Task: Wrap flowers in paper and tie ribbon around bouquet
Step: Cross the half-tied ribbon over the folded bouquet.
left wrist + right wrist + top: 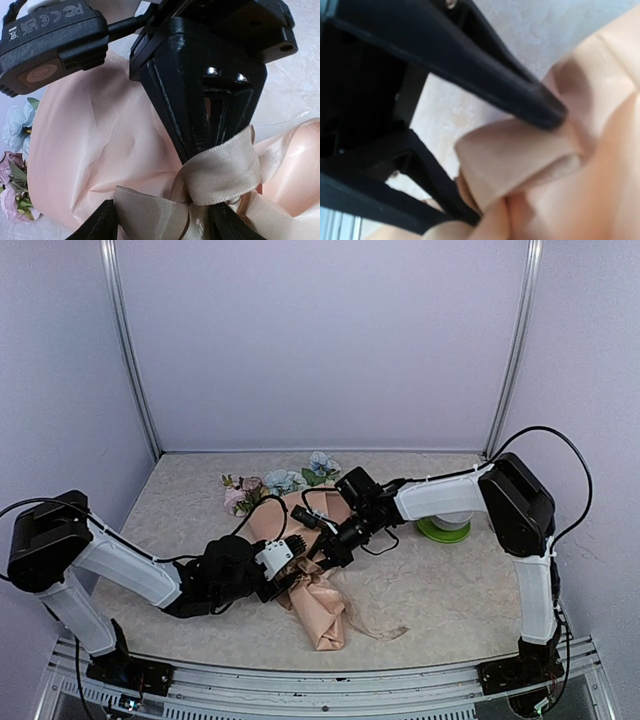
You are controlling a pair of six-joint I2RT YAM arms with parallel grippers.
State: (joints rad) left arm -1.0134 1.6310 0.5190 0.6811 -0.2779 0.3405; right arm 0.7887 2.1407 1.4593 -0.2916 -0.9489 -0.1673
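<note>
1. The table [450, 590] has a pale marbled top, and both arms reach in over its middle
2. The bouquet [318, 612] lies on its side at the centre of the table, with its crumpled pointed tail toward the near edge and its wide end toward the far side
3. The paper [100, 145] is peach-pink, and it is creased and gathered in at the waist
4. The flowers [275, 482] show pink, pale blue and white blooms spilling out of the far rim
5. A green-and-white spool [443, 529] stands to the right, under the right arm
6. The left gripper [161, 227] straddles the waist with its fingers [97, 225] apart; I cannot tell whether they squeeze it
7. The right gripper [189, 156] has its tips together, pinched on a loop
8. The ribbon [225, 170] is beige and bunched at the waist between both claws, with one thin end trailing on the table beside the tail
</note>
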